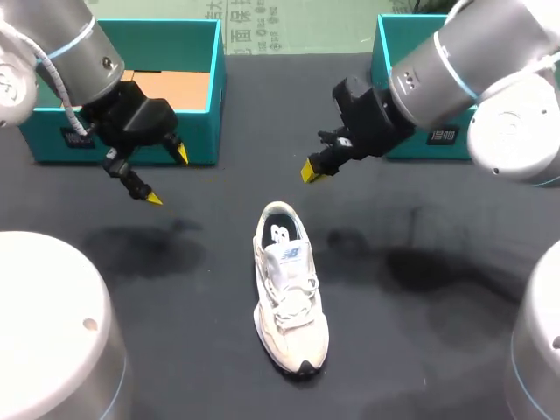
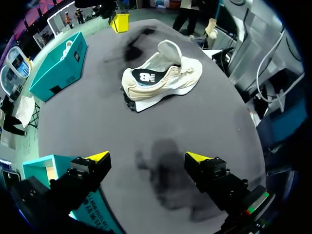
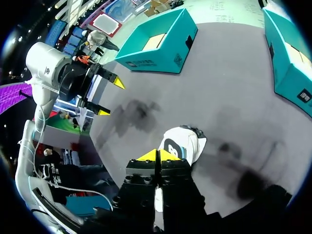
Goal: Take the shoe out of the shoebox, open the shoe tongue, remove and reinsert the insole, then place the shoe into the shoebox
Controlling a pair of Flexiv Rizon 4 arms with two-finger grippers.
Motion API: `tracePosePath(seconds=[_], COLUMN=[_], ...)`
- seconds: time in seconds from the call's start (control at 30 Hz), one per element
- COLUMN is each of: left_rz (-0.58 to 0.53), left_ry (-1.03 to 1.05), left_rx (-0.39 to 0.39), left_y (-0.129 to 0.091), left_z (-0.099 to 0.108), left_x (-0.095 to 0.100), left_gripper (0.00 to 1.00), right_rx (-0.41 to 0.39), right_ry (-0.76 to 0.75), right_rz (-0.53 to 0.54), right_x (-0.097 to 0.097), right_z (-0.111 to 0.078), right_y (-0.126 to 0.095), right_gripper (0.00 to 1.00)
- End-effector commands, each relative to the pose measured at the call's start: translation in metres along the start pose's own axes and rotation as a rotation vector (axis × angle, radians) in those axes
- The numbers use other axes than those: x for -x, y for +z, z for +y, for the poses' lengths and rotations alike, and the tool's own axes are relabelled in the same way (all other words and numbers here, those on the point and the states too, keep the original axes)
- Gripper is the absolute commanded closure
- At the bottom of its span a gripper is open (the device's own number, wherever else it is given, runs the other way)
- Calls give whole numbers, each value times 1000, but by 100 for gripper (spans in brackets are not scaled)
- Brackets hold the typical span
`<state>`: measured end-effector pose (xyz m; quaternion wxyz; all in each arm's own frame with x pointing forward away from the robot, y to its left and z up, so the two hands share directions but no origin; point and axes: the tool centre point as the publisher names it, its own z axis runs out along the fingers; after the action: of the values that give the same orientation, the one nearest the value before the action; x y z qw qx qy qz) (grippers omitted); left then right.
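Cream sneaker [image 1: 289, 289], out of teal shoebox [image 1: 216, 87], upright mid-tabletop [image 1: 420, 332], likely for tongue [image 1: 284, 256] access; left end effector [image 1: 168, 176] apart, right end effector [image 1: 312, 170] together, empty

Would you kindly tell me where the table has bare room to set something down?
On the table, the widest bare patches flank the shoe: one between it and the left shoebox, under the open left pincer; one on its right, before the right shoebox. It is crowded just beyond the shoe's heel, where the shut right pincer hovers.
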<state>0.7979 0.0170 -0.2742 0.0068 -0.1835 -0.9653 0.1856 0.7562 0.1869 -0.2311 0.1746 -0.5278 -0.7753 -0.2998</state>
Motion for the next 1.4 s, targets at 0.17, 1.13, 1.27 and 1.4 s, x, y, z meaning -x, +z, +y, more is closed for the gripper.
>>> tracePosePath(seconds=[0.17,1.13,1.27,1.4], left_rz=[7,45,45,45], left_ry=[86,208,208,208], left_rx=[-14,20,20,20], left_y=[-29,-44,-44,-44], left_z=[32,46,46,46], left_x=[4,9,9,9], left_gripper=[0,0,0,0], right_rx=[24,137,137,137], right_ry=[49,232,232,232], right_rz=[-187,-642,-642,-642], right_x=[-22,-50,-50,-50], right_z=[-6,-20,-20,-20], right_y=[13,74,74,74], right_gripper=[100,100,100,100])
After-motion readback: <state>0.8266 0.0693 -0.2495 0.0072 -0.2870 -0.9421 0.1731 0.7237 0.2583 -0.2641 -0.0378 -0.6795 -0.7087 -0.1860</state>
